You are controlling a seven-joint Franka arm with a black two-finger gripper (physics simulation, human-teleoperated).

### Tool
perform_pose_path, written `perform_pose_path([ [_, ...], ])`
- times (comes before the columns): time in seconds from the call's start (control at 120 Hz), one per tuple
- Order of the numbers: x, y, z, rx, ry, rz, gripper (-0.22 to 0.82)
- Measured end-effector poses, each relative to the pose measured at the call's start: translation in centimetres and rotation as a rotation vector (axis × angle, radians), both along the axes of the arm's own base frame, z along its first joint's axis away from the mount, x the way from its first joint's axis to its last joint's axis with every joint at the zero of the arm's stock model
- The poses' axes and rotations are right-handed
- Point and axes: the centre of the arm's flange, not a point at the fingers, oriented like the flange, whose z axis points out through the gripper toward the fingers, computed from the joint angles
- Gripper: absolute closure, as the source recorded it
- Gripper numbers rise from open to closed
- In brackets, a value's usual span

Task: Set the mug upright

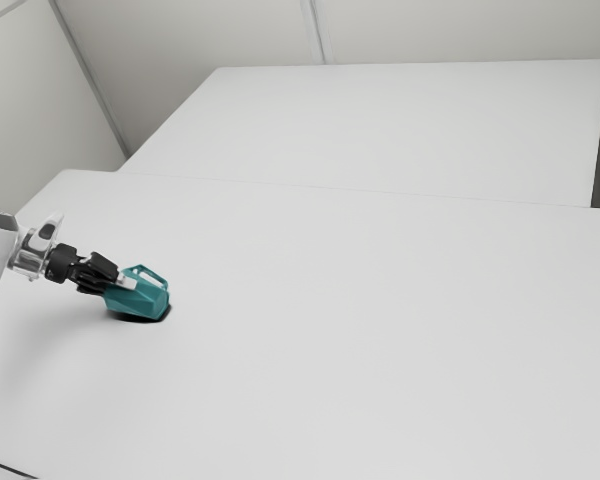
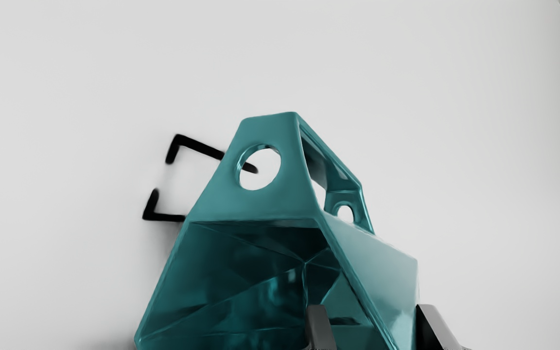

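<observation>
One mug [image 1: 140, 298] is what I have to deal with, and from my seat it is not standing as the task wants. Nearest to my arm, the black gripper [image 2: 371, 307] is right at the mug's open mouth. The jaws are on two sides of the mug's side wall, but I cannot tell if they clamp it or only stand around it.

The mug lies on its side — mouth toward the gripper, base pointing away from it, to the exterior view's right. Its handle [image 2: 268, 127] is at the upper side. Below the mug is the white table [image 1: 360, 330], and I cannot be sure if the mug's whole weight rests there. Beside the mug, the wrist view gives me thin black lines [image 2: 200, 147] on the table, maybe a shadow. Far behind the mug there is a second white surface [image 1: 380, 130], then the pale wall [image 1: 180, 40].

So, by my judgement, reaching the mug is done, but the setting upright is left: the base must come down and the mouth must look up. After this remains the release — done softly, because a mug left leaning could fall back on its side.
</observation>
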Motion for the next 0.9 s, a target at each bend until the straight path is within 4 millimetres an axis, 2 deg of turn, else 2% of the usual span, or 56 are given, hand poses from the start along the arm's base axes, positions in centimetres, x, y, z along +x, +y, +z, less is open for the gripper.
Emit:
perform_pose_path([
  [0.15,0.9,-0.8,1.0,0.018,-0.010,-0.016,0.66],
  [0.267,2.4,-1.6,3.1,0.052,-0.034,-0.053,0.74],
  [0.6,4.5,-3.7,7.4,0.143,-0.038,-0.127,0.78],
  [0.758,6.0,-4.5,10.2,0.251,0.000,-0.204,0.78],
  [0.9,7.4,-6.1,12.6,0.375,0.066,-0.288,0.79],
])
